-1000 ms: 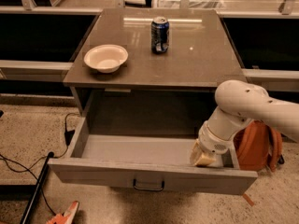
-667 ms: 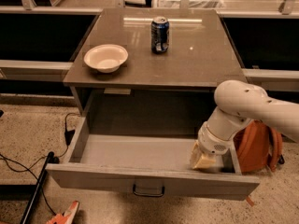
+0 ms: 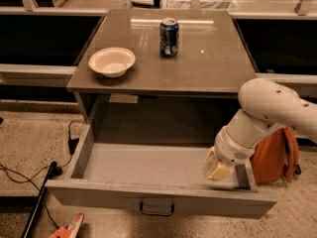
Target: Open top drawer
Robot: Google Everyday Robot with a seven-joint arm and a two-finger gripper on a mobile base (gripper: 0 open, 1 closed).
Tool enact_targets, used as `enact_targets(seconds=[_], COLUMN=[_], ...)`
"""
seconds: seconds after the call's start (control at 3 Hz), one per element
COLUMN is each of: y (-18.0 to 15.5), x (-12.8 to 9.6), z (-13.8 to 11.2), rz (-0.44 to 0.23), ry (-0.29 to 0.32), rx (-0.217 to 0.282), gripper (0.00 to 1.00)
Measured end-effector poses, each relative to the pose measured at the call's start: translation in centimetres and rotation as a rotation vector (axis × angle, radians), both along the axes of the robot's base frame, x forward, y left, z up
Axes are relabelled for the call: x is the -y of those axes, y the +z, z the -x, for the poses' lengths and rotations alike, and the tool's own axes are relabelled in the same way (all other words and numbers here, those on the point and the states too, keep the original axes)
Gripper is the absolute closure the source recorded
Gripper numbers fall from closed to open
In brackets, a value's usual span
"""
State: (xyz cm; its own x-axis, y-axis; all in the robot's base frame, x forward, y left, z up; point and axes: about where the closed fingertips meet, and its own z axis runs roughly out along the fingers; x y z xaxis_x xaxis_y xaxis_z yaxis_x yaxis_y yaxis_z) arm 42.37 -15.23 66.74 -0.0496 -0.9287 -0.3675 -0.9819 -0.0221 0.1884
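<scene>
We see the top drawer (image 3: 99,195) pulled well out from under the worktop (image 3: 213,66), its grey inside bare and its small dark handle (image 3: 156,210) at the centre of the front. The gripper (image 3: 219,165) hangs inside the drawer at its right end, close behind the front panel and beside the right wall; we can't make out whether it is parted or closed. On the worktop a white bowl (image 3: 112,61) sits left of a blue can (image 3: 169,37). An orange backpack (image 3: 275,155) stands behind the arm.
</scene>
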Motion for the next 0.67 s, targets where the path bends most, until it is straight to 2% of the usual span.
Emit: enact_targets(seconds=[0.33, 0.67], y=[3.5, 7.0], x=[1.0, 1.6], z=[-2.2, -4.2], rz=[-0.019, -0.085], ry=[-0.096, -0.161], rx=[0.142, 0.281], gripper=[1.0, 0.84])
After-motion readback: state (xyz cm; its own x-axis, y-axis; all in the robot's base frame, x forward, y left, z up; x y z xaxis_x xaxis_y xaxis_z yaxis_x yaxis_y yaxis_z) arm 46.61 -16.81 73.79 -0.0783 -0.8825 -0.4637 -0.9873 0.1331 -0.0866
